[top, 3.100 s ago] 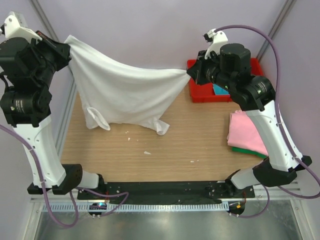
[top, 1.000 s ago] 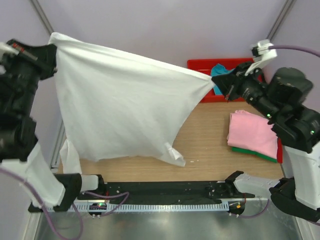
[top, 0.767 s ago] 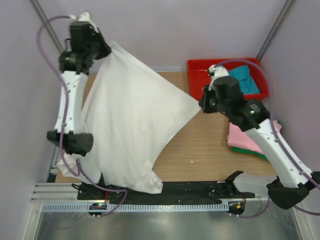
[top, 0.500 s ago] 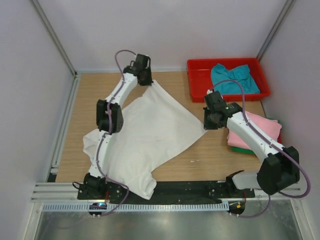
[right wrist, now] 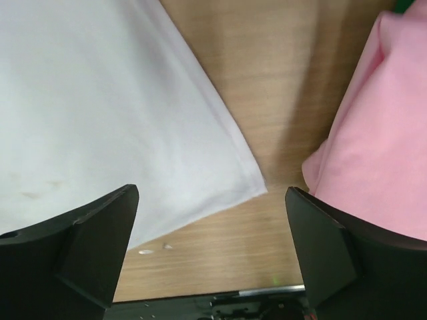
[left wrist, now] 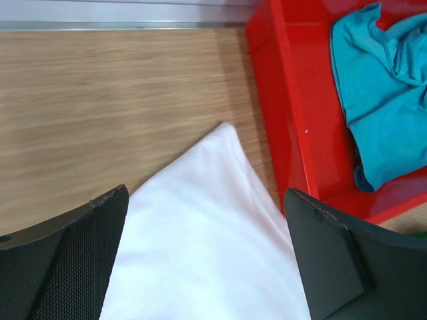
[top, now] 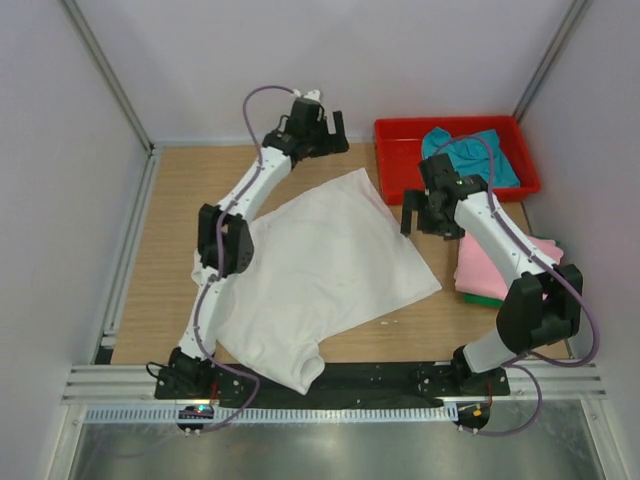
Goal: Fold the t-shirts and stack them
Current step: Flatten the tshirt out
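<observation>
White t-shirt (top: 320, 265) lies spread on the tabletop (top: 185, 190), skewed, with its near end rumpled by the left arm's base. Left claw (top: 322, 135) and right claw (top: 428, 220) are both wide apart and empty, each above a corner. A second ago they held it stretched in the air; now it's dropped flat. Spreading looks done, folding next: you'll want to smooth that near bunch, then regrip two edges. Pink t-shirt (top: 495, 262) is stacked on green t-shirt (top: 487, 299); teal t-shirt (top: 470, 158) waits in the red tray (top: 398, 130).
</observation>
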Controlling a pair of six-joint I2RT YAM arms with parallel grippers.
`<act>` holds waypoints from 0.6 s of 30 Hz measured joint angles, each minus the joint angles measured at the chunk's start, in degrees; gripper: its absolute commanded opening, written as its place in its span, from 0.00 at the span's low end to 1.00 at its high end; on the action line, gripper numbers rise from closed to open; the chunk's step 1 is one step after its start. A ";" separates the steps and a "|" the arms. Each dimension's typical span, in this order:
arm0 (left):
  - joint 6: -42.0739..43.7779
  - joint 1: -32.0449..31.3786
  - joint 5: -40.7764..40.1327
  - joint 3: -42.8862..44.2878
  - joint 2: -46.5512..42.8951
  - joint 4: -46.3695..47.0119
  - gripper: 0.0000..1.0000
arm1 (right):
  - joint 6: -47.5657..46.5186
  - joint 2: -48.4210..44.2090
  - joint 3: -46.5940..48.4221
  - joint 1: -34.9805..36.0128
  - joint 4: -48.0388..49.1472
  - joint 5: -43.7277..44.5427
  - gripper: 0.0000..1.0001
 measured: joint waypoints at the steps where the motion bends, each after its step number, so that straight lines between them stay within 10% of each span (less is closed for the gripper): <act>1: -0.42 0.85 -0.61 -2.34 -3.37 -1.42 1.00 | -0.68 0.28 2.99 0.00 0.00 -0.33 1.00; 9: -14.67 15.39 -4.07 -43.82 -48.30 -6.86 0.98 | -2.29 1.92 19.26 0.04 6.88 -5.97 1.00; 12: -23.08 17.20 -3.63 -62.73 -64.46 -6.99 0.79 | -1.20 2.84 19.26 0.31 9.92 -8.33 1.00; 18: -38.36 14.56 -0.48 -87.06 -73.53 -6.75 0.69 | 0.98 5.46 15.87 1.97 15.02 -12.20 1.00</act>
